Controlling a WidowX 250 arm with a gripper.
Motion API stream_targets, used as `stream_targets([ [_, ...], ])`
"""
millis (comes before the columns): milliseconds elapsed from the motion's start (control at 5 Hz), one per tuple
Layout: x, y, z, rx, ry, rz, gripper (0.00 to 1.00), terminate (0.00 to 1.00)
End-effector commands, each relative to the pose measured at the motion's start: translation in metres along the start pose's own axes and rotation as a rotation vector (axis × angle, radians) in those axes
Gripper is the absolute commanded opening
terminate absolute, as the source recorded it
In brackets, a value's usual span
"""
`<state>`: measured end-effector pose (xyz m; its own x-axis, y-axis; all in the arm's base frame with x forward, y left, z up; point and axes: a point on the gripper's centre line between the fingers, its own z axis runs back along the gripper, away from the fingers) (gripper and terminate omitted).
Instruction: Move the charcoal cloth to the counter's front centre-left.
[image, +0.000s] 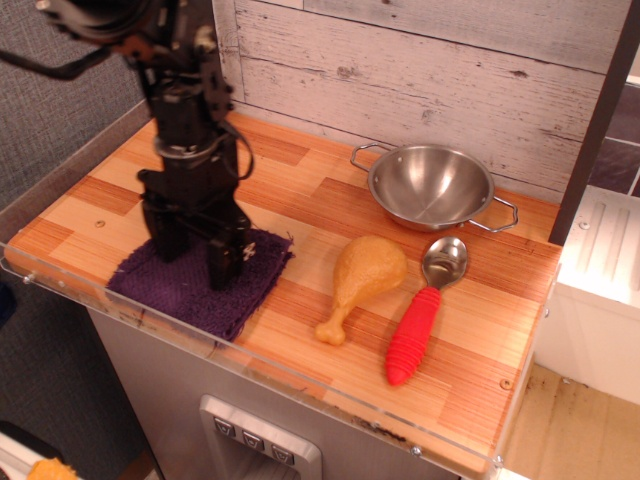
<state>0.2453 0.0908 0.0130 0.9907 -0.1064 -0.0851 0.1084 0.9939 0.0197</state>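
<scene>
The charcoal cloth (243, 287), dark purple with fuzzy edges, lies flat on the wooden counter (300, 200) at its front left, its near edge at the clear acrylic rim. My gripper (193, 256) points straight down onto the cloth. Its two black fingers stand apart, with the fingertips (221, 272) pressed on the cloth's middle. The part of the cloth under the fingers is hidden.
A steel bowl (432, 185) with two handles stands at the back right. A yellow toy chicken drumstick (362, 275) lies right of the cloth. A spoon with a red handle (415, 335) lies beside it. A plank wall runs along the back.
</scene>
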Motion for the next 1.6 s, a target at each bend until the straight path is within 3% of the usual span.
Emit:
stream_targets([
  [0,-0.007,0.006,0.012,0.016,-0.042,0.008,1.00,0.00],
  [600,0.001,-0.002,0.093,0.038,-0.232,0.036,1.00,0.00],
  [800,-0.001,0.001,0.107,-0.029,-0.240,0.140,1.00,0.00],
  [1000,0.002,0.002,0.110,-0.090,-0.256,0.164,1.00,0.00],
  [1400,0.002,0.003,0.109,-0.091,-0.249,0.167,1.00,0.00],
])
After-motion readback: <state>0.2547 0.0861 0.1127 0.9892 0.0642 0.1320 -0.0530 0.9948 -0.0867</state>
